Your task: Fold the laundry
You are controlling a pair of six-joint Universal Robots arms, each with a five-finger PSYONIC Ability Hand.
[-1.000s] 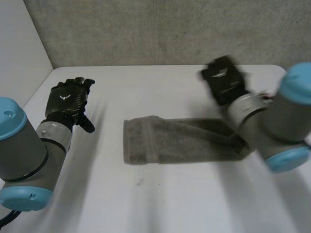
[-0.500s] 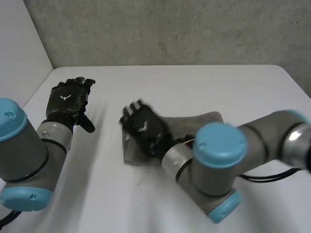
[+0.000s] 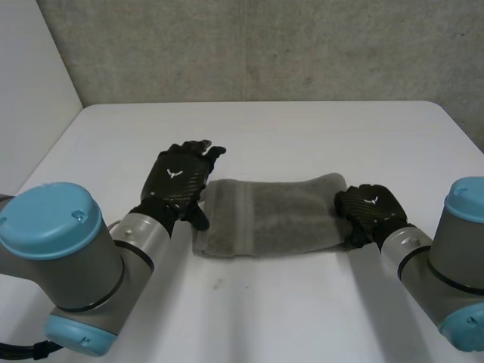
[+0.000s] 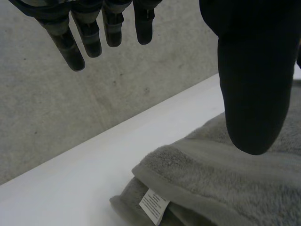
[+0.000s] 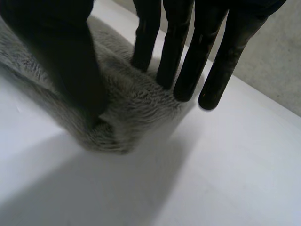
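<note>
Towel (image 3: 272,215), grey, folded, flat on white table (image 3: 302,128), between both hands. Left hand (image 3: 178,181) at its left end: hovers with fingers (image 4: 77,42) straight and slack, grasping nothing, thumb above the pile near a white label (image 4: 154,203). Right hand (image 3: 370,212) at the right end: pinches the bunched edge between thumb and straight fingers (image 5: 181,56).

White table (image 3: 302,128), bare top, rounded far-right corner. One grey towel (image 3: 272,215) lies flat on it near the middle, folded into a band running left to right, layers stacked. White care label (image 4: 154,204) pokes out between the layers at the towel's left end. Small dark speck (image 3: 218,284) on the tabletop just near of that end.
</note>
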